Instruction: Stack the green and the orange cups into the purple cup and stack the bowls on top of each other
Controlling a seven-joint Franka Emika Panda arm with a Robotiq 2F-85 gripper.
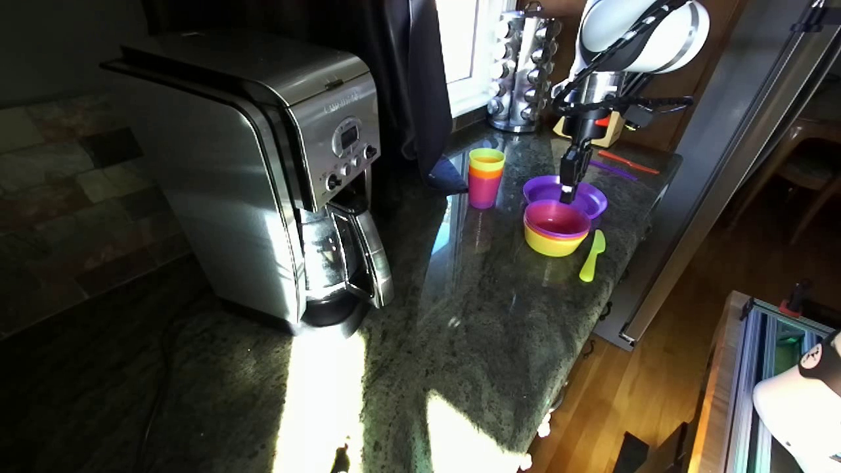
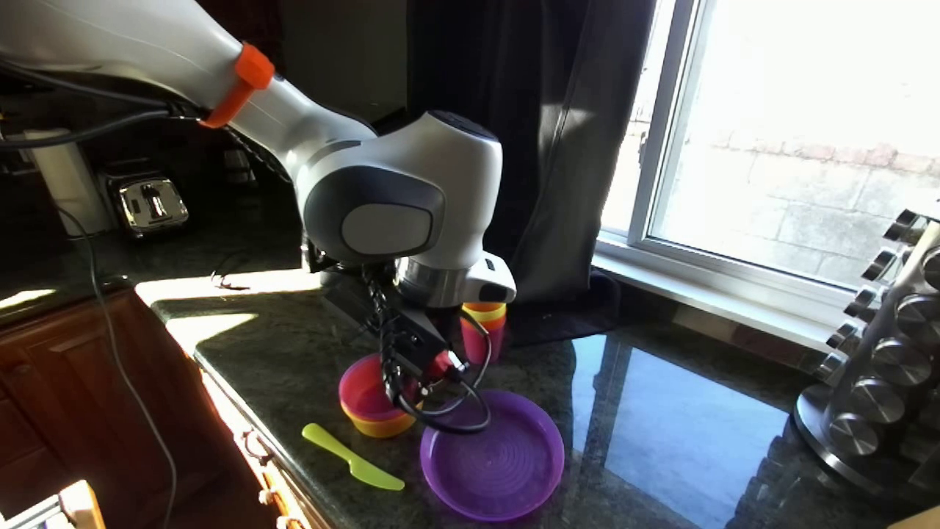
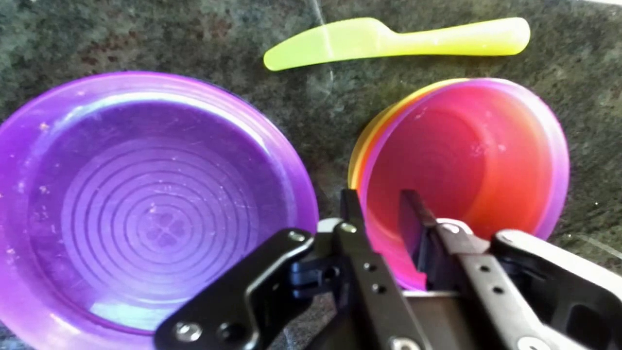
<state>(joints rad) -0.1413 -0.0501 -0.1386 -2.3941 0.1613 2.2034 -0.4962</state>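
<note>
Three cups stand nested and upright on the counter: the green cup (image 1: 487,155) at the top, the orange cup (image 1: 485,174) under its rim, and the pinkish purple cup (image 1: 483,194) outermost. The bowls are nested too, with a lime bowl (image 1: 552,247) lowest, an orange layer above it and a pinkish-purple bowl (image 3: 452,146) innermost. My gripper (image 3: 380,195) is partly open at the stack's near rim. One finger lies along the outside of the wall and the opposite one over the inside, with a gap between them. In an exterior view, the arm hides the fingertips.
A wide purple plate (image 2: 556,441) lies right beside the bowls. Close by is a lime knife (image 3: 398,41). Purple (image 1: 612,169) and orange utensils (image 1: 629,161) lie behind. A coffee maker (image 1: 335,138) and a spice rack (image 2: 874,367) stand on the counter.
</note>
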